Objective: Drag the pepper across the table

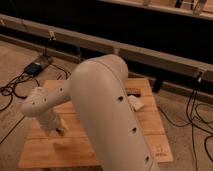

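Your gripper (59, 129) is low over the table (47, 150) near its left edge, likely still coming down to pin the pepper for the drag, though the pepper seems hidden beneath it and its grip I cannot tell.

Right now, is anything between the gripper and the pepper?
Nothing visible. The gripper is low over the table's left side, right at a small dark spot that may be the pepper. The white box lies far right, beyond the arm.
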